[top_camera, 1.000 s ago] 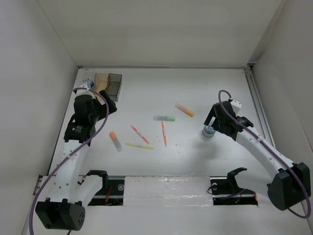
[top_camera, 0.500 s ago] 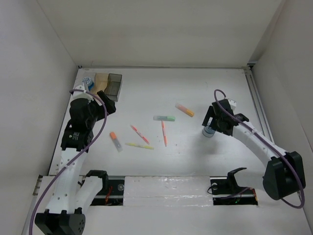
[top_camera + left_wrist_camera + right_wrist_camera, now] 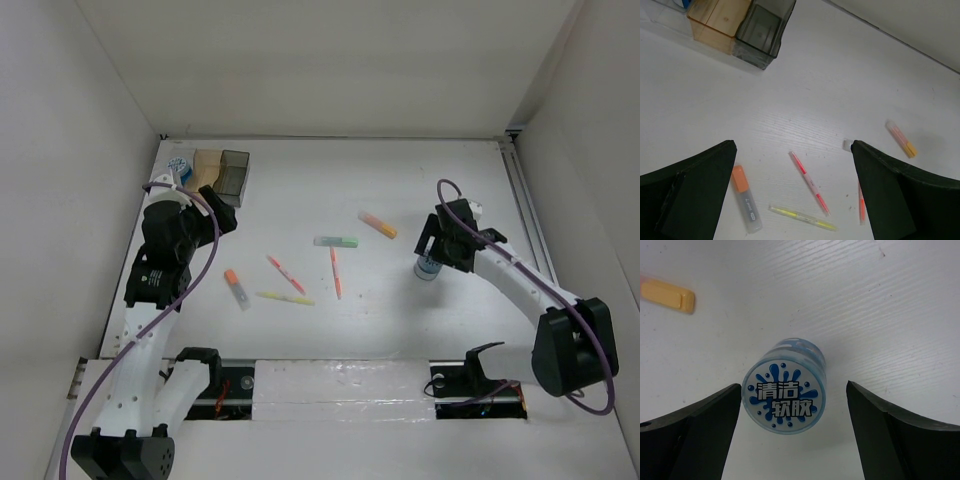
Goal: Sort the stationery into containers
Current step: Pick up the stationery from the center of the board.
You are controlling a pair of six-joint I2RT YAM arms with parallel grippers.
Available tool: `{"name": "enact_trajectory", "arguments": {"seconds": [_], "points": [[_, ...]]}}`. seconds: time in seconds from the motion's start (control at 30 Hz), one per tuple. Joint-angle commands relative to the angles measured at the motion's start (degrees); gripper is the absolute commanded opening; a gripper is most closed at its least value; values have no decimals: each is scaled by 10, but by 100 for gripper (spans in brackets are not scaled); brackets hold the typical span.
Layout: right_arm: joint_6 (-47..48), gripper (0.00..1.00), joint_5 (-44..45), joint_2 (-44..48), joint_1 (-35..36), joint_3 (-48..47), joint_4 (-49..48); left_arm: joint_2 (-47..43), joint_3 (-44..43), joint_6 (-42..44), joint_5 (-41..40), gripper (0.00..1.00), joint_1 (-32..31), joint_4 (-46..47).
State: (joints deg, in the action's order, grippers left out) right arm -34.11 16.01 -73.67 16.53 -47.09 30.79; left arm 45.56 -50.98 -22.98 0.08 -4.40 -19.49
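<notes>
**Table** (image 3: 400,180): white work surface under both tools.

**Containers** (image 3: 215,170): three joined bins. They lie ahead of the left gripper (image 3: 792,145) and to its left, and well apart from the right gripper (image 3: 793,386), across the table. The amber bin (image 3: 720,22) and dark grey bin (image 3: 762,30) look empty from the left wrist. Something blue shows at the clear bin (image 3: 180,165).

**Left gripper:** jaws spread wide, holding nothing, poised above the table.

**Right gripper:** jaws spread, pinching nothing. The blue-and-white tub (image 3: 785,400) stands upright on the table between its fingers. It sits off-centre, with its rim just beside one finger and clearly apart from the other.

**Loose stationery:** an orange-capped marker (image 3: 745,200), a red pen (image 3: 809,182) and a yellow pen (image 3: 802,218) lie flat below the left gripper's fingertips. A yellow-orange highlighter (image 3: 667,296) lies beyond the right gripper, to one side.

**Hazards (judged):**
- The tub is off-centre, so the nearer finger would probably meet it first and shove or tip it. Once tipped, it could roll away.
- Its smooth round wall may squirt out of a light pinch.
- The carry to the bins is long, so a weak hold risks a drop among the pens.
- The thin pens lie flush with the table, so fingers may scrape or flick them.
</notes>
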Motion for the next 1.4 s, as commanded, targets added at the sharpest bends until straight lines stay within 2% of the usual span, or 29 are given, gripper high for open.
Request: {"name": "enact_trajectory", "arguments": {"seconds": [0.0, 0.3, 0.5, 0.6, 0.7, 0.83, 0.87, 0.9, 1.0, 1.13, 1.37], "points": [[12, 90, -9, -5, -12, -16, -33, -9, 7, 8, 9, 100, 0, 17], [23, 82, -27, -12, -12, -17, -43, -9, 7, 8, 9, 100, 0, 17], [23, 70, -32, -12, -12, -17, -43, -9, 7, 8, 9, 100, 0, 17], [23, 68, -32, -12, -12, -17, -43, -9, 7, 8, 9, 100, 0, 17], [28, 60, -37, -12, -12, -12, -43, -14, 7, 8, 4, 100, 0, 17], [28, 30, -37, -12, -12, -12, -43, -14, 7, 8, 4, 100, 0, 17], [28, 11, -37, -12, -12, -12, -43, -14, 7, 8, 4, 100, 0, 17], [28, 2, -37, -12, -12, -12, -43, -14, 7, 8, 9, 100, 0, 17], [28, 0, -45, -6, -12, -12, -43, -14, 12, 8, 53, 100, 0, 30], [28, 0, -51, 6, 1, -25, -31, -14, 12, 14, 71, 100, 0, 36], [28, 0, -46, 12, 33, -87, -7, -14, 18, 29, 151, 100, -7, 70]]}}
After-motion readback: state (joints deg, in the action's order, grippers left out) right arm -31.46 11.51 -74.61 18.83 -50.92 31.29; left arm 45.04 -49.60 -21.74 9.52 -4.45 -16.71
